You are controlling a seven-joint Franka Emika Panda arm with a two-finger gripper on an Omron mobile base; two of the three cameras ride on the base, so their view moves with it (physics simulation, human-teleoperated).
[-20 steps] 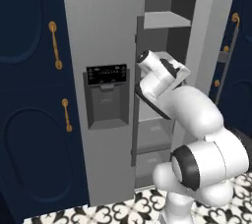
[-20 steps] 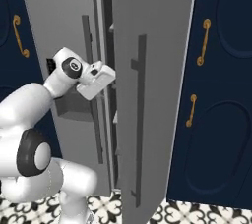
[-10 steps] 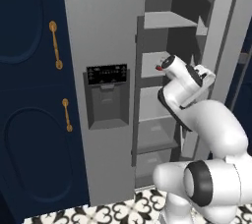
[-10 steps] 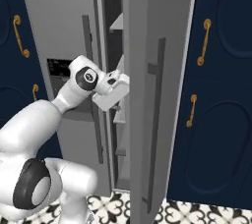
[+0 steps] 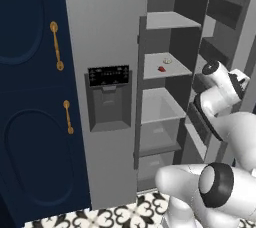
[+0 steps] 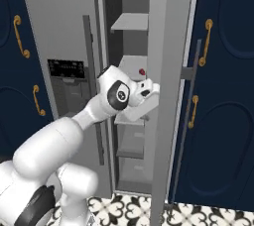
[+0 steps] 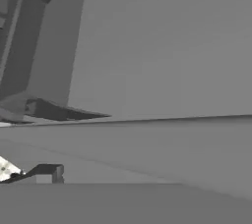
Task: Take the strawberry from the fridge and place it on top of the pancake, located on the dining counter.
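Observation:
The fridge stands with its right door swung wide, baring grey inner shelves. The strawberry is a tiny red berry on the middle shelf, also visible as a red speck past the door's edge. My gripper is at the right, level with that shelf and against the inner face of the open door. Its fingers are hidden by the door in the right base view, and nothing shows in its jaws. The pancake and the dining counter are out of view.
A small pale item lies just behind the berry on the same shelf. Navy cabinets with gold handles flank the fridge on both sides. Door bins jut from the open door. The floor is patterned tile.
My hand has swung to the right and the fridge's right door has opened wider with it. The middle shelf with the strawberry has come into sight.

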